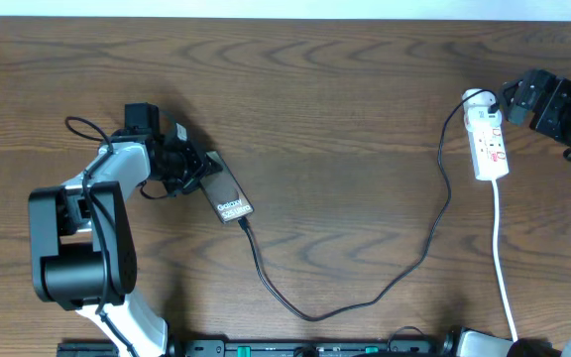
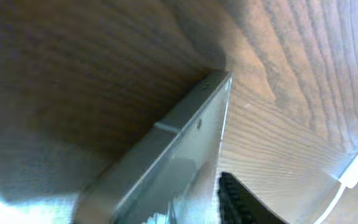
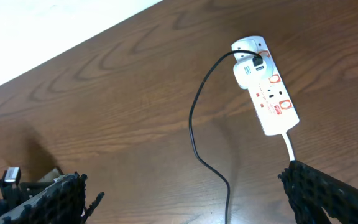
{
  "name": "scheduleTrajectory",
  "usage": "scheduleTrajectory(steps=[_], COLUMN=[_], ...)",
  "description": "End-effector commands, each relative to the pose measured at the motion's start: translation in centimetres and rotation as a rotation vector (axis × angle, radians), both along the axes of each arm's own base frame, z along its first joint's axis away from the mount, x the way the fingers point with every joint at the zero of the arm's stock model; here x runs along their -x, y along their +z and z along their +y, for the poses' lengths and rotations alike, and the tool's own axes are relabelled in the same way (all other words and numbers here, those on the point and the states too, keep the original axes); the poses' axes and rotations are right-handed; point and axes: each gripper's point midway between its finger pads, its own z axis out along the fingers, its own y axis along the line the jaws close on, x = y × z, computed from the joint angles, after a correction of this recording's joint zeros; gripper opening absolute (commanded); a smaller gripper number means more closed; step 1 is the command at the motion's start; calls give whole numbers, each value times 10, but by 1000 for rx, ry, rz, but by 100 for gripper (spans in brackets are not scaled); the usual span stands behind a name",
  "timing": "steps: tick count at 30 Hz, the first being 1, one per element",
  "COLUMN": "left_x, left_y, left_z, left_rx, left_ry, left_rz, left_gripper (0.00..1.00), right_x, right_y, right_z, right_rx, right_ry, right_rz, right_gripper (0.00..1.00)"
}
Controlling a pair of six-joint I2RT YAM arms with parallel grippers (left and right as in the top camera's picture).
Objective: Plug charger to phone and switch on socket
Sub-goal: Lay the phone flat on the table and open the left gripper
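Black thin charger [image 3: 192,127] curves between glossy phone [image 1: 228,195] and white socket [image 1: 488,144].

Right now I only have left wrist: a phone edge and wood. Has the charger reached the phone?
Observer: Overhead shows the charger tip meeting the phone at the end away from the left pincer. I cannot tell if it is fully seated.
Operator: Other end of it?
Observer: It goes into a white adapter on the socket, at the end opposite the white cord.
Operator: Right pincer on the switch?
Observer: No. The right pincer is open, with the socket apart from its fingers.
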Motion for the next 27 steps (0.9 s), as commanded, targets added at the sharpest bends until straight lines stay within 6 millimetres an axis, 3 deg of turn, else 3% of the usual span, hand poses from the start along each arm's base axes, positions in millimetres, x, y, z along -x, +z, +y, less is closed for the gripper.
scheduleTrajectory(steps=[1,27], left_x=[31,44], left_y=[-38,-39], left_z=[26,27], left_rx=[-176,-186], left_ry=[19,15], left_rz=[146,204], left_gripper=[45,45], right_x=[-1,0], right_y=[-2,-3], right_z=[4,4], right_rx=[-18,-17], right_ry=[3,6], right_rz=[8,11], right_gripper=[99,99])
